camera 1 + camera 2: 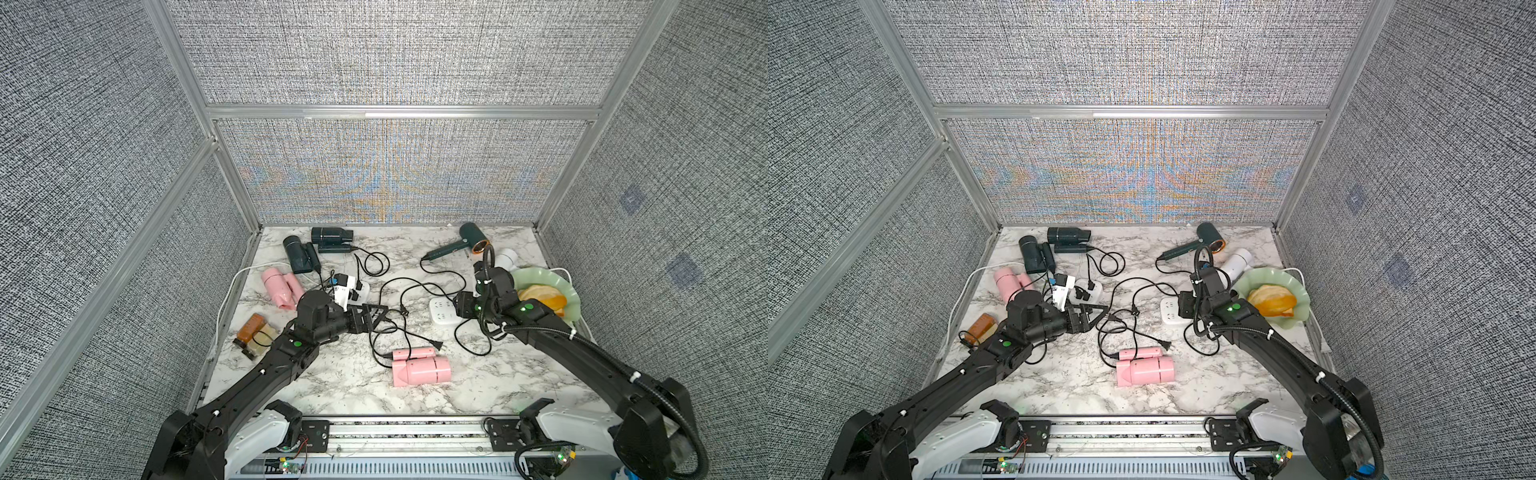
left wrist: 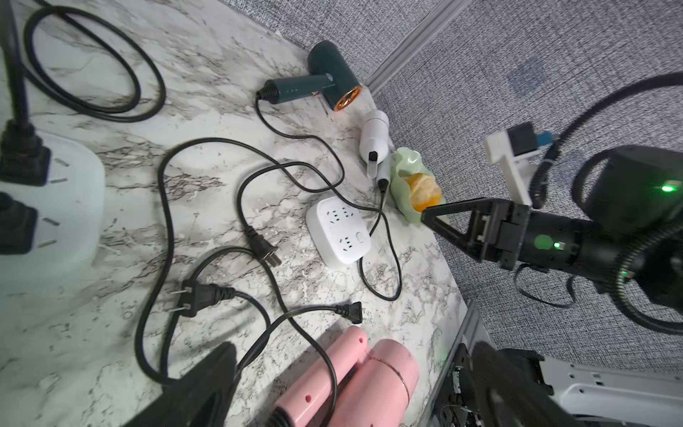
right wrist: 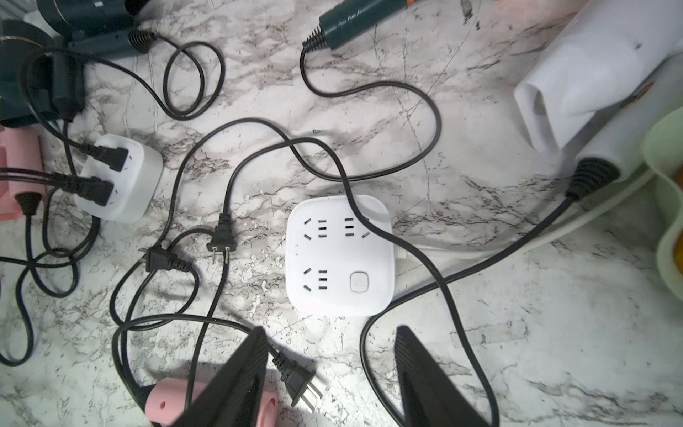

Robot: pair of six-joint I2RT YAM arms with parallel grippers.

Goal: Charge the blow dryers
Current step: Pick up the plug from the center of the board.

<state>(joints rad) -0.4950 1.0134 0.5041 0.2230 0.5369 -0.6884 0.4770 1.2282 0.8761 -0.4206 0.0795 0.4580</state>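
Right pincer [image 3: 330,329]: both black fingers stand apart and grasp nothing. It hangs over the near edge of a white power strip [image 3: 338,255] whose three sockets are free. One loose plug [image 3: 297,380] lies on the desk [image 1: 478,382] beside one finger. A second plug [image 3: 221,240] and a third plug [image 3: 160,258] lie just past it. The left pincer [image 1: 380,318] is likewise released, over the tangle of black cords.

Step in hand, as judged: seat a loose plug in the free strip
1. First clear the cord [image 3: 369,222] that crosses one corner socket
2. Grip the plug by its moulded body and leave the prongs clear
3. Square the flat prongs to the slots before pressing. The strip looks light and may slide, so steady it with the left pincer
4. Watch for cord loops dragging a dryer

Dryer positions:
- Pink dryer [image 1: 419,368]: between the two pincers, nearer the arm bases
- Second pink dryer [image 1: 282,289]: beside the left pincer's wrist
- Teal dryer [image 1: 332,235] and second teal dryer [image 1: 297,253]: beyond the left pincer
- Green dryer [image 1: 471,239] and white dryer [image 1: 507,257]: beyond the right pincer

Surface: white marble pattern with grey veins, apparently smooth. A green plate [image 1: 540,276] of orange fruit sits close beside the right arm, and an amber bottle [image 1: 249,328] beside the left arm. Grey woven panels in aluminium frames close three sides
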